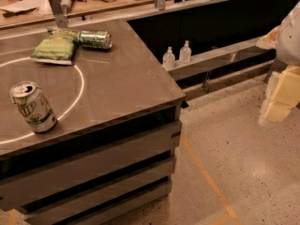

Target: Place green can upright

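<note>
A: Green can?
B: I see the green can (96,39) lying on its side near the 12 o'clock edge of the surface (122,88), with the chip bag (54,48) just beside it at its 9 o'clock.
A: Tool?
B: My tool (280,102) hangs at 3 o'clock, off the surface, well apart from the can. It's open.
A: Else?
B: 7UP can (33,107) upright at 8 o'clock.

The gripper (276,108) is seen at the right edge, above the floor and well apart from the table (122,78); its arm is cut off there. Where the green can (95,39) meets the chip bag (54,48), touching or covering cannot be told. The can's lettering cannot be read. The table is cut off at the left edge.
</note>
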You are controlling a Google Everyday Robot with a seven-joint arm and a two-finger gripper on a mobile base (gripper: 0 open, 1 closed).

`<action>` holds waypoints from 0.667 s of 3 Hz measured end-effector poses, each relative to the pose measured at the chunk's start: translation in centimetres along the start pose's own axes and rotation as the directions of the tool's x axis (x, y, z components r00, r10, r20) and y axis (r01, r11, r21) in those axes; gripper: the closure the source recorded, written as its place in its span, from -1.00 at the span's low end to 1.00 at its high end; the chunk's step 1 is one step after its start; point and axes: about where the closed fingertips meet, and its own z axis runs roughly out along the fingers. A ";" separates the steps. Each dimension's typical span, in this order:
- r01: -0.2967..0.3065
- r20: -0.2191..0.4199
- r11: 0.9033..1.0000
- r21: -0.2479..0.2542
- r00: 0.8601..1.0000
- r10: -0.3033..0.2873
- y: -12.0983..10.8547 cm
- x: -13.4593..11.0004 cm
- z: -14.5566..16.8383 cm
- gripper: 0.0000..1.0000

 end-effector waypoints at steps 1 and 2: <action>0.000 0.000 1.000 0.000 1.000 0.000 0.0 0.0 0.0 -1.00; 0.059 0.022 0.998 -0.005 0.998 -0.059 -0.6 -2.5 1.0 -1.00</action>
